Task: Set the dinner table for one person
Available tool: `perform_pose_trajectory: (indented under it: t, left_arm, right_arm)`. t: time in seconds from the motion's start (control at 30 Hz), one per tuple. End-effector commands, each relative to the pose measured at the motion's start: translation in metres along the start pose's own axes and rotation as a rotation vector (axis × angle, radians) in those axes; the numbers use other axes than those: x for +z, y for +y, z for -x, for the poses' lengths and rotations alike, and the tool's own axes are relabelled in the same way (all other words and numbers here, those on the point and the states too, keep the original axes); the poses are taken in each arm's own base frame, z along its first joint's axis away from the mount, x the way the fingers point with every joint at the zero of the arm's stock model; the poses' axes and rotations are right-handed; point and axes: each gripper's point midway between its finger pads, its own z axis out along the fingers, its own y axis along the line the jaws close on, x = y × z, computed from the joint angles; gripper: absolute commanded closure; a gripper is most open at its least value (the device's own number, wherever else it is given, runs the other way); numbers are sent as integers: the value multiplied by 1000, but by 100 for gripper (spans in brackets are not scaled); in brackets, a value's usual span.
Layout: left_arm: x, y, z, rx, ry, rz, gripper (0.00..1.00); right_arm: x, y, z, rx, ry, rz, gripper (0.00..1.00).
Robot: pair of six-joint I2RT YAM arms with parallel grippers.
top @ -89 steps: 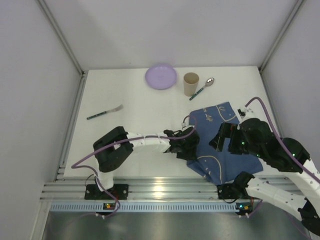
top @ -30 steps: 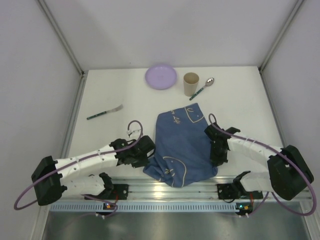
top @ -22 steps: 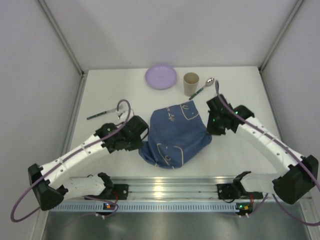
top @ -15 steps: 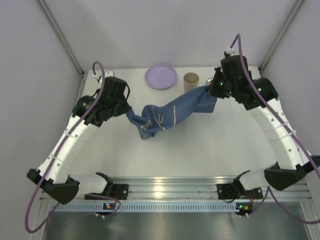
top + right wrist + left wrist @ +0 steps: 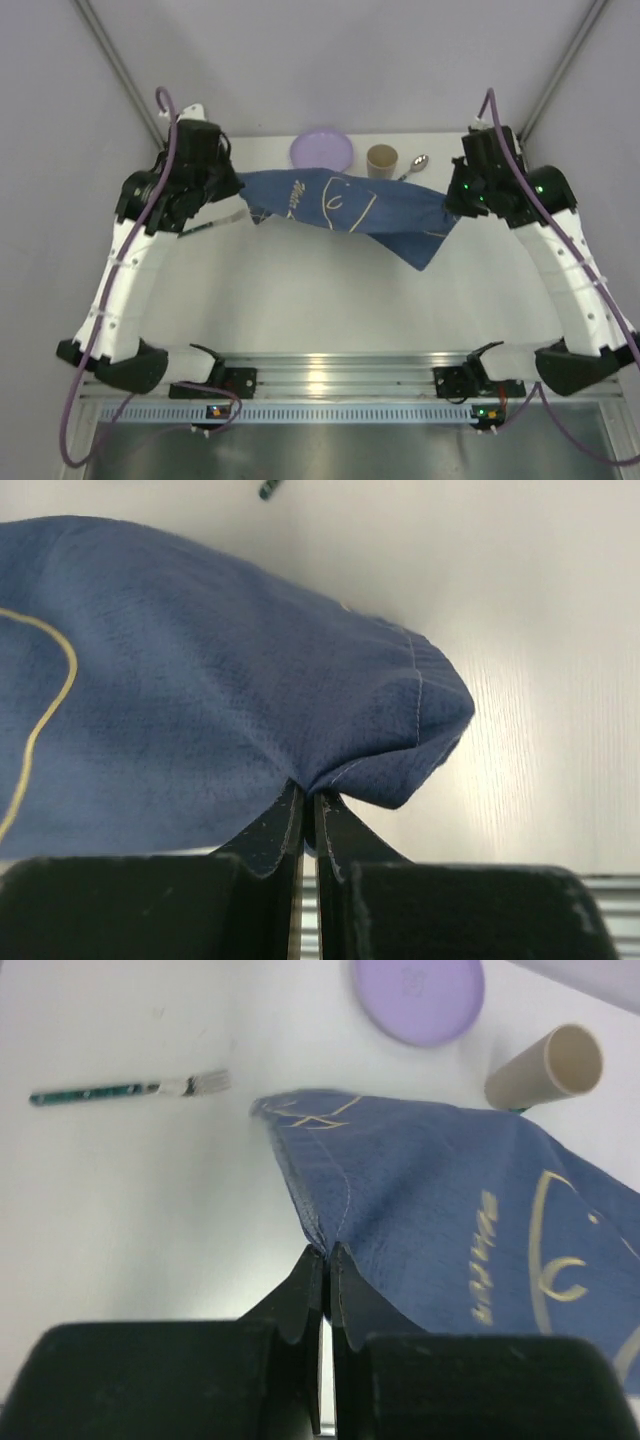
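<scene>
A blue cloth mat (image 5: 345,205) with pale line drawings hangs stretched in the air over the far half of the white dinner table (image 5: 330,300). My left gripper (image 5: 238,190) is shut on its left corner, and in the left wrist view the jaws (image 5: 327,1255) pinch the mat's (image 5: 450,1220) hem. My right gripper (image 5: 452,200) is shut on the right end; the right wrist view shows the jaws (image 5: 308,798) closed on a fold of the mat (image 5: 200,680). One loose corner droops down at the right.
A lilac plate (image 5: 322,152), a tan cup (image 5: 381,160) and a spoon (image 5: 415,165) sit along the far edge behind the mat. A green-handled fork (image 5: 130,1089) lies at the left, partly under my left arm. The ribbed rail (image 5: 330,375) runs along the near edge.
Both arms have risen and spread apart toward the far side. The mat, earlier lying on the table near the rail, now hangs pulled out between the grippers.
</scene>
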Motion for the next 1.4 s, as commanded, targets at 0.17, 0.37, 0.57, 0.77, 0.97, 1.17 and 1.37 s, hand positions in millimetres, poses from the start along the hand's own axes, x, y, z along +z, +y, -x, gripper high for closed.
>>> perform_pose_trajectory:
  t: [0.17, 0.37, 0.57, 0.77, 0.97, 1.17, 1.37]
  left_arm:
    - [-52, 104, -147, -110, 207, 124, 100]
    - [-41, 136, -242, -187, 407, 185, 100]
    - [-47, 149, -285, -249, 539, 256, 78]
    - [-51, 135, -267, -283, 516, 212, 2]
    - [-23, 112, -234, -225, 458, 191, 2]
    - [30, 88, -225, -171, 432, 143, 4]
    - [60, 69, -244, -150, 532, 108, 7]
  right_arm:
    - [-7, -54, -131, 56, 170, 6, 100]
    - [34, -52, -243, 114, 488, 86, 100]
    - [39, -64, -296, 109, 702, 43, 69]
    - [27, -59, -246, 38, 567, 44, 28]
    - [16, -29, -157, 8, 313, 120, 27]
    - [58, -45, -114, 7, 213, -47, 23]
    - [134, -97, -96, 163, 305, -168, 27]
